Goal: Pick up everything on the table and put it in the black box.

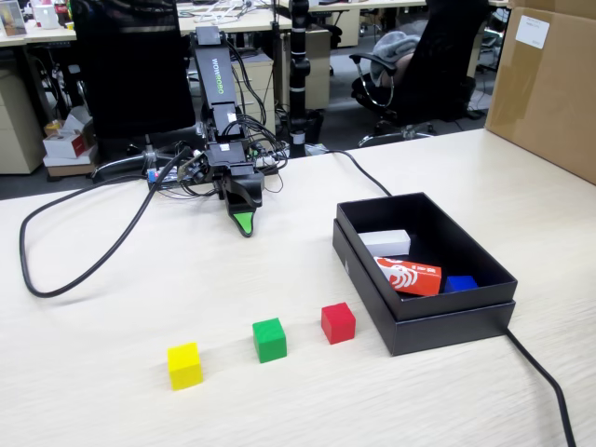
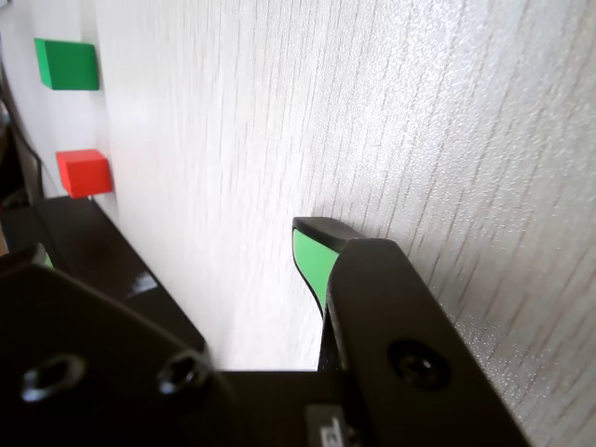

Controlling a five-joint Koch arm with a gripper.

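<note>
No pick has begun: the gripper (image 1: 244,223) rests far back on the desk (image 1: 112,400), jaws apart, holding nothing. Red cube (image 1: 338,322), green cube (image 1: 269,339) and yellow cube (image 1: 184,364) line the near desk, left of the black box (image 1: 447,321); next comes a reach forward.

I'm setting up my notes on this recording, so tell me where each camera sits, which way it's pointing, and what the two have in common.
Fixed view: stands off the table's near edge, raised, looking across it at the arm; shows the whole arm, the gripper tip down near the tabletop, the yellow cube and the black box.
Wrist view: rides on the gripper, looking along the wood grain; picture lies sideways; a black and green jaw fills the lower part.
Shared: green cube, red cube, gripper, tabletop.
</note>
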